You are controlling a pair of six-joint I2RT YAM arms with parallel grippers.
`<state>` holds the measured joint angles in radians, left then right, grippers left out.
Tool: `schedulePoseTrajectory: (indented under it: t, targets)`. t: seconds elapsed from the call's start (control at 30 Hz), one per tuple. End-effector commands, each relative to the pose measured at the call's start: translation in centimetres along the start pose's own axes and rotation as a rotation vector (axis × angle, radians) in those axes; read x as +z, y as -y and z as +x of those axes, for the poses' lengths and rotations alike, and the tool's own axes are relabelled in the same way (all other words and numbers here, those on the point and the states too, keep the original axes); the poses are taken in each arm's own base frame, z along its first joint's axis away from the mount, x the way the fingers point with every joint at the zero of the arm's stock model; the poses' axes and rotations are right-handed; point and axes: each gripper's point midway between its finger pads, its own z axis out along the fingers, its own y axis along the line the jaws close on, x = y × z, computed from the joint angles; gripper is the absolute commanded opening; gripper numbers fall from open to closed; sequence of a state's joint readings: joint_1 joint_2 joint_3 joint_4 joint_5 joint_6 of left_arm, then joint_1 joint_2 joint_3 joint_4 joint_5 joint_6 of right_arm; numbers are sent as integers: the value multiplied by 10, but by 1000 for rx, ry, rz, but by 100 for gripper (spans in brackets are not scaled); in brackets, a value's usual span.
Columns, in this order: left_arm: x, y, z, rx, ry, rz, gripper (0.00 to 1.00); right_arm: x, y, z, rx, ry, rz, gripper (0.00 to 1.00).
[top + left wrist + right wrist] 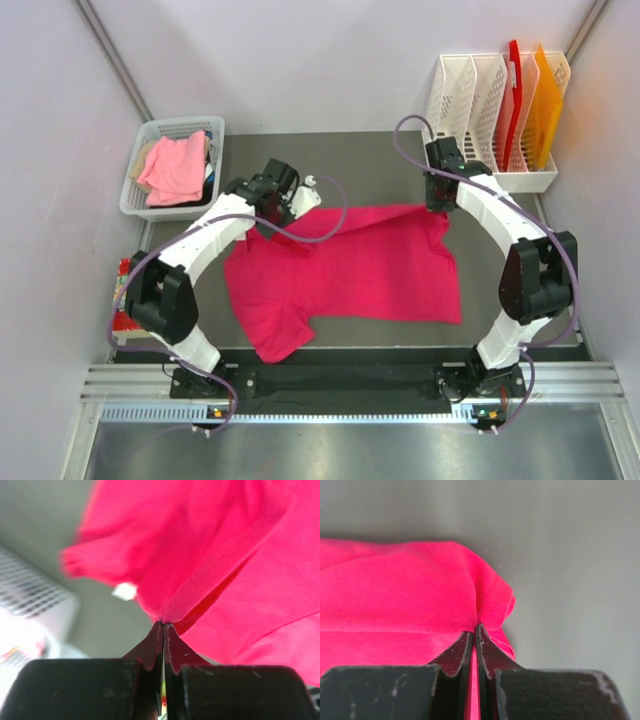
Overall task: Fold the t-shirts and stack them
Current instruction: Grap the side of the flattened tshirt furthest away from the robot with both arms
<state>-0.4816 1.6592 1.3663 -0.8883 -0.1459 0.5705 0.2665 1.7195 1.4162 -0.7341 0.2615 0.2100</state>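
A magenta-pink t-shirt (350, 270) lies spread on the dark mat, one sleeve hanging toward the near edge. My left gripper (288, 222) is at its far left corner. In the left wrist view this gripper (164, 625) is shut on a stitched hem of the shirt (225, 555), and the cloth is lifted. My right gripper (440, 208) is at the far right corner. In the right wrist view it (477, 627) is shut on a bunched edge of the shirt (395, 590). A paler salmon-pink t-shirt (175, 165) lies crumpled in the basket.
The white plastic basket (135, 192) stands at the far left and also holds other cloth. A white divider rack (470, 100) with red and orange boards (530, 95) stands at the far right. A red bristly object (122, 300) lies by the left arm.
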Motion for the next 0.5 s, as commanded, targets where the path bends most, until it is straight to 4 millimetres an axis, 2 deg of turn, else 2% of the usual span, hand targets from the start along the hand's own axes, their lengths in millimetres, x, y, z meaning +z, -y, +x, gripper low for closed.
schedulePoseTrajectory:
  t: [0.0,0.13,0.27,0.43,0.47]
  targets:
    - [-46,-36,2,58,23,-134,0,-38,3,-36,18,133,-11,0]
    - [-44,-48,16,57,-7,-166,0,-38,5,-35,18,132,-2,0]
    - [-45,-65,20,47,-8,-210,0,-44,6,-37,23,142,-2,0]
    - [-54,-110,5,34,33,-329,0,-47,8,-43,24,154,6,0]
    - [-50,-118,1,33,29,-343,0,-47,9,-48,32,161,9,0]
